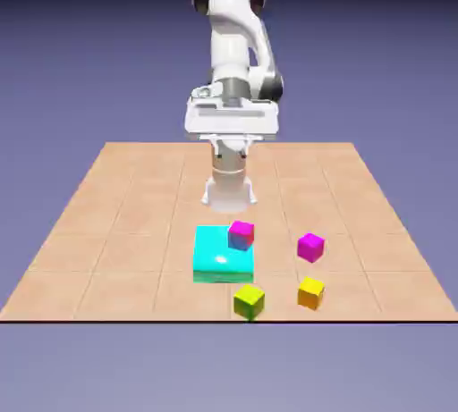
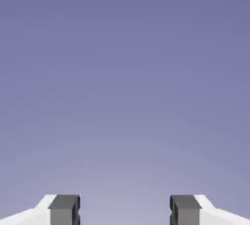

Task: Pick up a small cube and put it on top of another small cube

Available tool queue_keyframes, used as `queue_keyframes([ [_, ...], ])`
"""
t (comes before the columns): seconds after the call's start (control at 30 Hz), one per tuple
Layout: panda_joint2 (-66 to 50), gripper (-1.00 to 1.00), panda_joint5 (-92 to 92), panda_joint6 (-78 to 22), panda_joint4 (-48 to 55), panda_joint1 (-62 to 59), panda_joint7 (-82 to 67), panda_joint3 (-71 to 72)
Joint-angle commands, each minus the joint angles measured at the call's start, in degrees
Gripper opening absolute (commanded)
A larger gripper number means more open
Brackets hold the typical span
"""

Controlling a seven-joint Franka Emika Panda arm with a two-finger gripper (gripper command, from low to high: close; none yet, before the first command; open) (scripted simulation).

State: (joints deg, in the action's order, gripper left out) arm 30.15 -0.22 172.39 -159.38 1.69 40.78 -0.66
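Several small cubes lie near the table's front edge in the exterior view. A magenta-topped blue cube [image 1: 241,234] sits tilted at the top right corner of a larger cyan block [image 1: 218,256]. A magenta cube [image 1: 310,246] lies to the right, an orange cube [image 1: 310,292] in front of it, and a yellow-green cube [image 1: 249,300] at the front. My gripper [image 1: 232,139] hangs high above the table, well behind the cubes, open and holding nothing. In the hand view the gripper [image 2: 125,212] faces only the blue-violet backdrop, its grey fingertips [image 2: 64,210] wide apart.
The tan tiled table [image 1: 116,222] stretches to both sides of the cubes. The arm's white base [image 1: 229,189] stands just behind the cyan block.
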Motion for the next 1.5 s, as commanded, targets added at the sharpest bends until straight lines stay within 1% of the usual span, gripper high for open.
queue_keyframes([
  [0.0, -2.1, 0.0, -0.2, -1.3, 1.3, 0.8, -1.4, -0.5],
  [0.83, -53.5, 0.0, -4.7, -34.5, 34.6, 21.4, -35.9, -14.1],
  [0.87, -53.6, 0.0, -4.7, -34.5, 34.6, 21.4, -35.9, -14.1],
  [1.0, -61.8, 0.0, -3.4, -26.2, 34.5, 19.6, -36.4, -12.8],
  [1.03, -62.0, 0.0, -3.4, -26.0, 34.5, 19.6, -36.4, -12.8],
  [1.07, -62.0, -1.0, -3.4, -26.0, 34.5, 19.6, -36.4, -12.8],
  [1.1, -62.0, -1.0, -3.4, -26.0, 34.5, 19.6, -36.4, -12.8],
  [1.23, -53.7, -1.0, -4.7, -34.4, 34.6, 21.4, -35.9, -14.0],
  [1.43, -48.5, -1.0, -5.3, -44.3, 37.9, 29.6, -21.4, -6.0],
  [1.47, -48.5, -1.0, -5.3, -44.3, 37.9, 29.6, -21.4, -6.0],
])
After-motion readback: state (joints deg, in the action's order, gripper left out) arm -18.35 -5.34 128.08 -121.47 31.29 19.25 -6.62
